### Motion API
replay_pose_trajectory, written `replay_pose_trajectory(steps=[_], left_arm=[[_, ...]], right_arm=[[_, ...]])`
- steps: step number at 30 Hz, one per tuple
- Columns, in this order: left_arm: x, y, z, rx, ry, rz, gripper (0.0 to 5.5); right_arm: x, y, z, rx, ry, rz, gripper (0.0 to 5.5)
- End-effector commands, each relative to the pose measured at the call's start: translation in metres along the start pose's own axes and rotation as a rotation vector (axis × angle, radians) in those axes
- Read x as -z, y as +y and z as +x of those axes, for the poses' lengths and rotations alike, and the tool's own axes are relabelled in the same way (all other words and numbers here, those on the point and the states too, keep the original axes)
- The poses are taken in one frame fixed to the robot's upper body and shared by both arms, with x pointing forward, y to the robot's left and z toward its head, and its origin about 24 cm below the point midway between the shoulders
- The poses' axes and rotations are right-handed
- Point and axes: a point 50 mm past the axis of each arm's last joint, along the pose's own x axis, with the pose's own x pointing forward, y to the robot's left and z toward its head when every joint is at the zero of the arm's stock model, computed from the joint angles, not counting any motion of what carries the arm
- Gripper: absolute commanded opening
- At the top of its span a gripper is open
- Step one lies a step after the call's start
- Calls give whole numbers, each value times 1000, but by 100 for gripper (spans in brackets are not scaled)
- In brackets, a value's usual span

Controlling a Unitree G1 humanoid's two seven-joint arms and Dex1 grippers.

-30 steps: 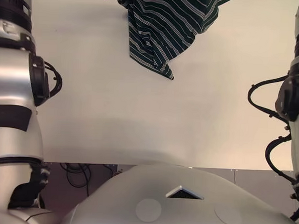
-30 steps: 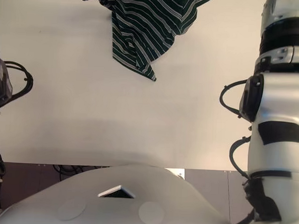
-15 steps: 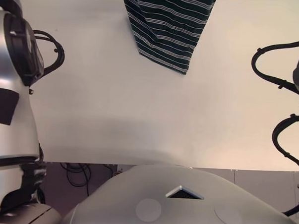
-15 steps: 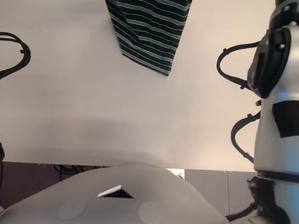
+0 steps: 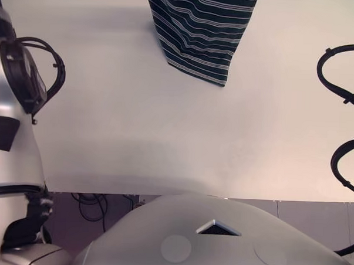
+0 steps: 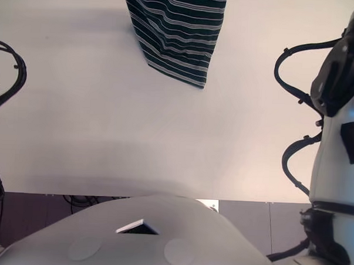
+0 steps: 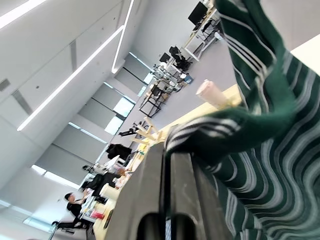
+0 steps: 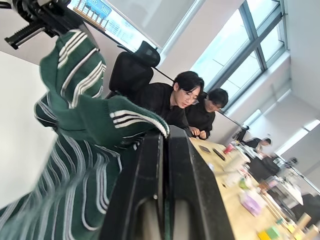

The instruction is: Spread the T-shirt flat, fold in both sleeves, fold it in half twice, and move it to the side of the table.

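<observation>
A dark green T-shirt with thin white stripes (image 5: 199,33) hangs down over the far middle of the white table (image 5: 165,138), its lower hem just above or on the surface. In the left wrist view my left gripper (image 7: 169,160) is shut on a bunched edge of the T-shirt (image 7: 260,125). In the right wrist view my right gripper (image 8: 162,137) is shut on another bunched edge of the T-shirt (image 8: 85,115), with the striped cloth hanging below it. Both arms stand raised at the table's two sides.
The table's near edge (image 5: 162,194) runs across the lower part of the head views, with cables under it. Wide bare tabletop lies between the hanging cloth and that edge. Desks and seated people fill the room behind.
The T-shirt went from a crumpled drape with a slanting tail to a straighter hanging panel. Both arms rose and moved outward, lifting and stretching the cloth.
</observation>
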Motion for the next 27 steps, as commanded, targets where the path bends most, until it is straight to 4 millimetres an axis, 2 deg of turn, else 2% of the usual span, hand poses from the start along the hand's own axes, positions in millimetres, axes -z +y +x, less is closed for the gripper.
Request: replay_pose_trajectory(steps=[1, 3, 8, 15, 19, 22, 25, 27], left_arm=[[-6, -15, -14, 39, 1, 12, 1], [-13, -24, -21, 42, -12, 6, 1], [-49, -47, -46, 79, -48, 5, 1], [-86, -79, -82, 98, -32, -107, 1], [-107, -91, -95, 76, -48, -181, 1], [-126, -89, -100, 74, -94, -229, 1], [-120, -87, -97, 81, -73, -273, 1], [-101, -86, -88, 94, -47, -322, 1]], right_arm=[[-5, -3, -24, -19, 14, -4, 0], [-9, 0, -29, -46, 7, 3, 0], [-28, 20, -54, -140, -24, 55, 0], [-55, 60, -90, -251, -8, 204, 0], [-78, 69, -102, -291, -56, 280, 0], [-92, 68, -107, -298, -99, 324, 0], [-76, 67, -104, -277, -54, 344, 0], [-51, 66, -97, -264, 6, 372, 0]])
